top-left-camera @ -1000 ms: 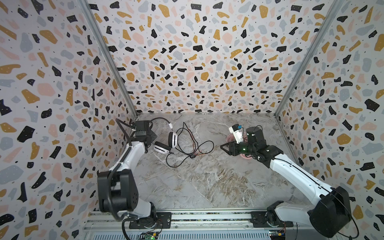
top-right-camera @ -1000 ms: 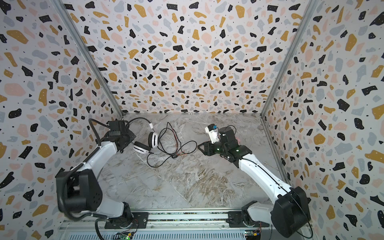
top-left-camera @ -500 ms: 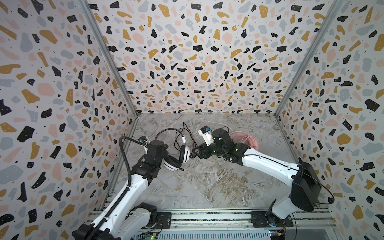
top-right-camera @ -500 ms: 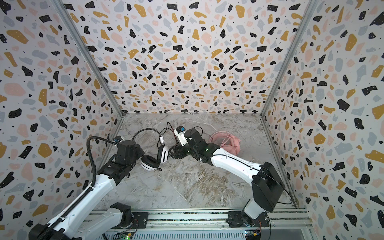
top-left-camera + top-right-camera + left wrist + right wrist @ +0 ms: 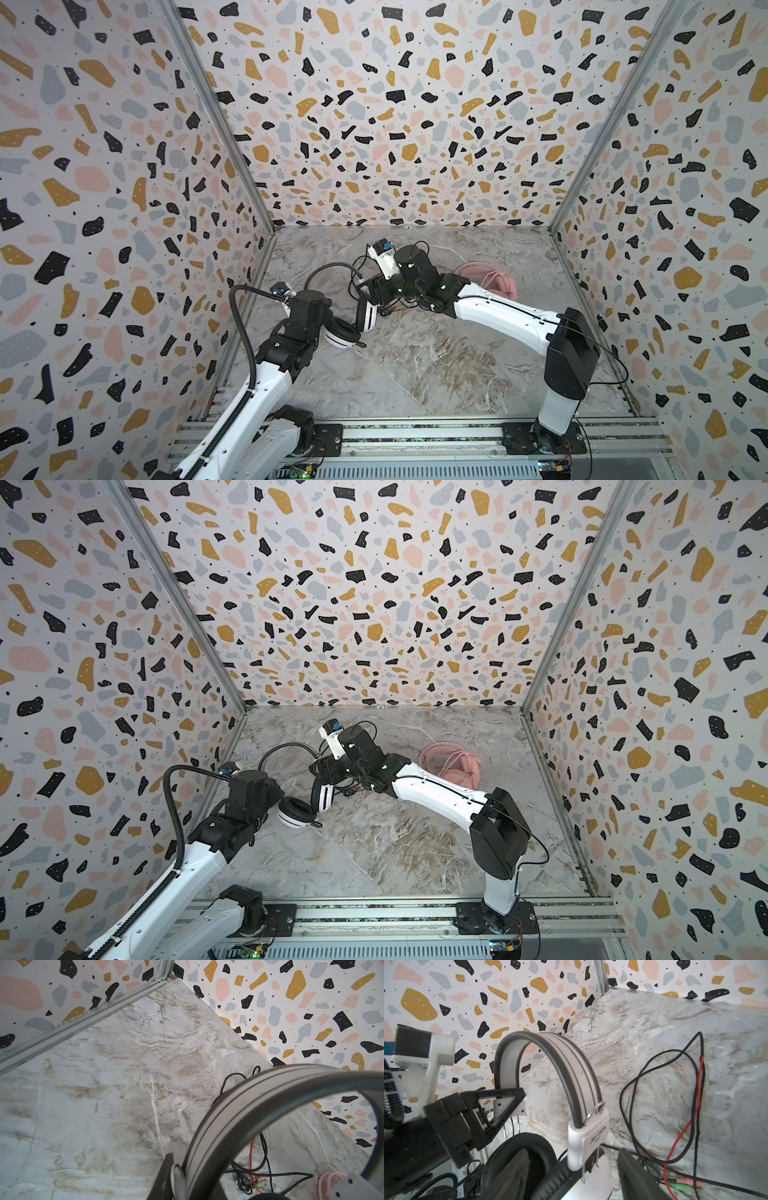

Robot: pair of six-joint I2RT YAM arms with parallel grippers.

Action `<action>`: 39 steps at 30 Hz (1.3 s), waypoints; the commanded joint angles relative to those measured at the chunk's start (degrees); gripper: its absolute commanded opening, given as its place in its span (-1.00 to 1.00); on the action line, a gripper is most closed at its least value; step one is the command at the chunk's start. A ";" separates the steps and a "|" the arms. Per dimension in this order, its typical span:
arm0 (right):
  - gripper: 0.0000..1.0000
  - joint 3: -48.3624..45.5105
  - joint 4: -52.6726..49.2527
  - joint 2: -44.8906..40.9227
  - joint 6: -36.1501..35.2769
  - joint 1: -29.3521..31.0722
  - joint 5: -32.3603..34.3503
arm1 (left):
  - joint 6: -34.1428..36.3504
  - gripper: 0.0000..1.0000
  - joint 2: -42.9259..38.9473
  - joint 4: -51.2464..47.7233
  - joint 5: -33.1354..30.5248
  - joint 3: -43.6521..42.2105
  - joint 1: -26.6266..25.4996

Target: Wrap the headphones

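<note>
Left claw (image 5: pixel 508 1103), lower left of the right wrist view: pressed together on the headband (image 5: pixel 571 1068) of the white headset (image 5: pixel 340 334), pinching one leg of the arch near its ear cushion. Right claw (image 5: pixel 575 1165), bottom centre of same view: spread wide, fingers (image 5: pixel 633 1174) either side of the other ear cup (image 5: pixel 591 1178). The finger on the cable side stands clear of the cup w/ a gap; other side too blurred to tell contact.

So the white headset sits btwn the two claws, left of centre in both top views, band arching up, cups low. Can't tell if the cups touch the worktop (image 5: pixel 415 365).

Black cable (image 5: pixel 695 1084) lies in loose loops on the worktop, w/ a red wire (image 5: pixel 683 1132) alongside it and pink + green plugs (image 5: pixel 683 1185) at bottom right of the right wrist view.

Pink headset (image 5: pixel 453 762) lies on the worktop right of centre in both top views, just behind the right forearm, its pink cable bundled on it, well apart from the white one. Terrazzo walls (image 5: pixel 124 208) on three sides.
</note>
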 commanded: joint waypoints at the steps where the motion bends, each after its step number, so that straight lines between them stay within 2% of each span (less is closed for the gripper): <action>1: 0.39 3.61 -1.00 1.50 0.51 0.18 0.87 | -0.98 -1.00 -0.82 4.43 1.00 1.18 -0.24; 3: 0.35 5.19 -1.58 3.55 0.52 0.18 2.11 | -1.30 -1.00 -1.34 4.39 1.45 1.30 -0.38; 6: 0.20 12.26 -7.88 8.13 -1.35 0.18 7.03 | -2.43 -0.98 -1.95 4.47 2.19 1.08 -0.33; 10: -0.25 15.65 -8.82 10.31 -2.08 0.21 11.32 | -3.35 -0.96 -1.97 4.62 3.87 0.86 -0.64; 13: -0.52 15.62 -8.65 10.49 -2.14 0.26 11.70 | -3.21 -0.92 -2.16 4.43 4.06 0.83 -0.62; 15: -0.65 15.09 -8.64 10.25 -3.00 0.59 12.35 | -2.75 -0.78 -2.32 4.94 4.58 0.66 -0.64; 16: -0.68 15.07 -9.06 10.17 -3.40 0.64 13.11 | -1.86 -0.68 -2.19 5.60 5.48 0.48 -0.62; 18: -0.70 15.11 -10.58 9.68 -4.85 0.73 15.43 | 1.68 -0.32 -0.89 6.12 8.48 0.78 -0.65; 21: -0.71 14.96 -12.93 8.63 -7.94 0.31 19.42 | 7.04 -0.12 1.47 3.97 12.67 1.48 -0.64; 24: -0.71 14.89 -15.06 7.68 -10.86 -1.13 19.62 | 12.67 0.11 1.91 2.68 16.41 0.55 -0.65; 30: -0.71 14.74 -19.62 5.60 -16.74 -3.31 19.36 | 21.66 0.80 -2.54 1.56 21.52 1.06 -0.64; 34: -0.70 16.09 -23.94 5.14 -22.13 -3.11 19.77 | 29.65 0.89 -2.99 1.34 26.30 5.24 -0.65; 39: -0.70 16.62 -26.62 3.88 -24.45 -2.04 20.31 | 37.08 0.83 4.00 -2.58 32.63 13.04 -0.65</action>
